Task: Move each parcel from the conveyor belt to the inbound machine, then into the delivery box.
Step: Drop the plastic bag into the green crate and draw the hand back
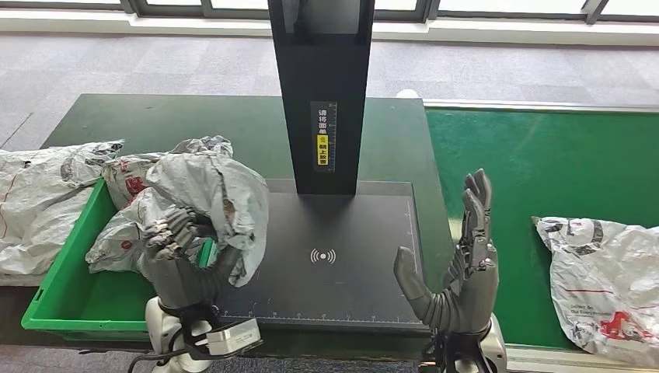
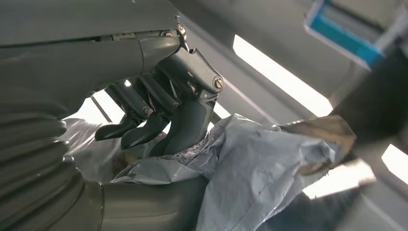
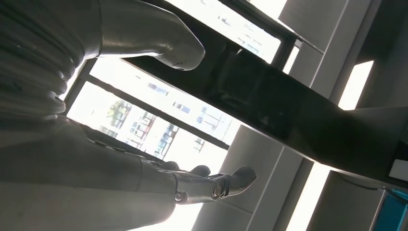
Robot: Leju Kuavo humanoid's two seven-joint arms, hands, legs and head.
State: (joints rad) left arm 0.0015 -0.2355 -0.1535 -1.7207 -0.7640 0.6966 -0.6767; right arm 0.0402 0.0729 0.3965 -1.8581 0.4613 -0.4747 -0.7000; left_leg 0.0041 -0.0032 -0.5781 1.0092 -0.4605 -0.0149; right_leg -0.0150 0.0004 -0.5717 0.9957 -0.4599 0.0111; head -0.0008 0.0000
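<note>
A dark green table (image 1: 155, 124) was seen from above, spanning the left and middle of the scene. To its right, the green conveyor belt (image 1: 544, 163) was laid out, with one crumpled white parcel (image 1: 602, 284) resting on it near the right edge. At the centre of the table, the inbound machine (image 1: 326, 249) was set: a flat black scanning plate with a wireless symbol, from which a tall black column (image 1: 322, 93) rose, marked by a small yellow label. A green delivery box (image 1: 58, 299) was placed just beside the plate on the left, with a pale parcel (image 1: 116, 241) lying inside it. More white bags (image 1: 39, 186) were piled outside the box, at the far left edge.

A grey plastic parcel (image 1: 214, 194) was held up over the left edge of the plate and the right wall of the box. It was gripped by the left hand (image 1: 183, 249), whose fingers (image 2: 185, 125) were curled around the crumpled wrapping. In the left wrist view, the grey parcel (image 2: 260, 159) was shown pressed between fingers and thumb.

The right hand (image 1: 458, 264) was raised at the plate's right edge, holding nothing, with its fingers straight and its thumb spread apart.
</note>
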